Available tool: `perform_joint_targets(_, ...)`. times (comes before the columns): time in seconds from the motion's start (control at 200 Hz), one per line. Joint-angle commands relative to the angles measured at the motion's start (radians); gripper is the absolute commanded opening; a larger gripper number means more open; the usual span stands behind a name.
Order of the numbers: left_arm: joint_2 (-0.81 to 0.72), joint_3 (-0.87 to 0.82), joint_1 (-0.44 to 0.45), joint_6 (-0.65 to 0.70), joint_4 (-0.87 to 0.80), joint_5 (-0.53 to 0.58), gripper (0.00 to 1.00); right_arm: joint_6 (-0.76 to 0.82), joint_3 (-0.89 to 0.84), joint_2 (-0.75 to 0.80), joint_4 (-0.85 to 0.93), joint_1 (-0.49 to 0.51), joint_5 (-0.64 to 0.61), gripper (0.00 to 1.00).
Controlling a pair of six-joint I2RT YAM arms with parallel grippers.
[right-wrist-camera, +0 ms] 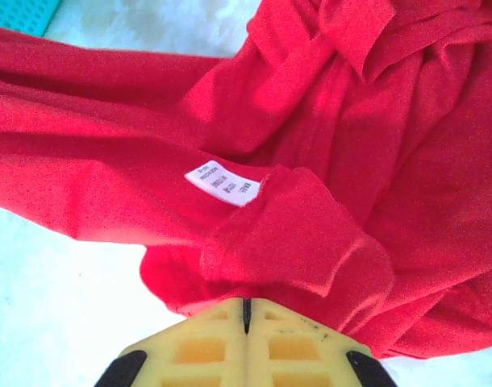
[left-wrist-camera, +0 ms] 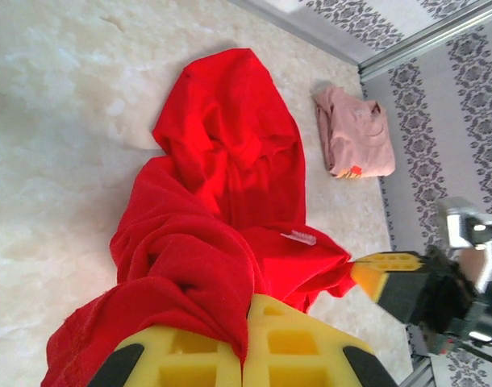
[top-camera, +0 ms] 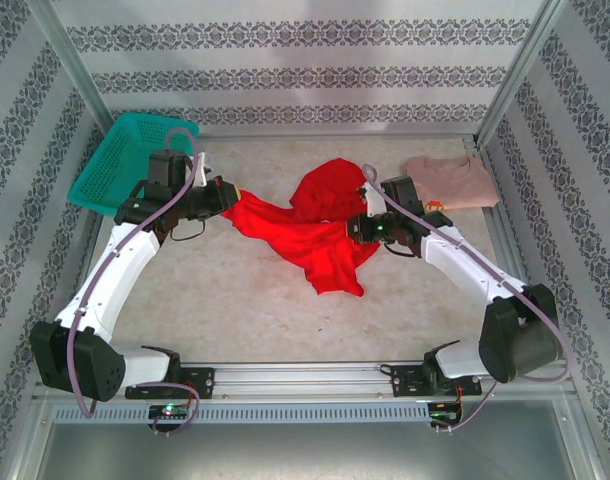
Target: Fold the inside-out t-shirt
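T-shirt [top-camera: 315, 245] red, rumpled, white label [right-wrist-camera: 223, 185] apparently outside.

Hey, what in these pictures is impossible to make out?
- Print on the label of the red t-shirt: right wrist view, too small, blurred.
- Print on the pale pink shirt: left wrist view, too small.
- Near corner of the teal basket: top view, behind the left arm.

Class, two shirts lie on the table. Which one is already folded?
The pale pink shirt at the far right, a neat flat stack; the red t-shirt lies crumpled mid-table.
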State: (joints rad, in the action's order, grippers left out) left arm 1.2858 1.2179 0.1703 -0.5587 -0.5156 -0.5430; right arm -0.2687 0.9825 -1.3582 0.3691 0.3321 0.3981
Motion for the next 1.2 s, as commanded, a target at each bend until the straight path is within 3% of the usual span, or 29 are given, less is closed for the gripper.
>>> perform_joint_targets(0.0, -0.031, 0.048, 0.002, 0.03, -0.013, 0.026, 0.0, 0.037, 0.05, 0.143, -0.043, -0.028, -0.033, 0.0)
perform_joint_targets(0.295, -0.034, 0.031, 0.002, -0.003, 0.024, -0.006, 0.0, 0.04, -0.056, 0.216, 0.02, 0.019, -0.273, 0.0)
perform_joint_targets(0.475, -0.034, 0.067, 0.001, -0.049, 0.043, -0.059, 0.0, 0.026, 0.021, 0.202, 0.081, 0.025, -0.382, 0.0)
perform_joint_targets(0.61, -0.051, 0.142, 0.001, -0.067, 0.073, -0.111, 0.0, 0.049, 0.127, 0.257, 0.074, 0.027, -0.4, 0.0)
perform_joint_targets(0.894, -0.109, 0.313, 0.001, -0.024, 0.07, 0.006, 0.0, 0.081, 0.334, 0.337, 0.033, 0.03, -0.373, 0.0)
perform_joint_targets(1.194, -0.003, 0.596, 0.001, -0.028, 0.018, 0.087, 0.0, 0.143, 0.528, 0.322, 0.056, 0.012, -0.412, 0.0)
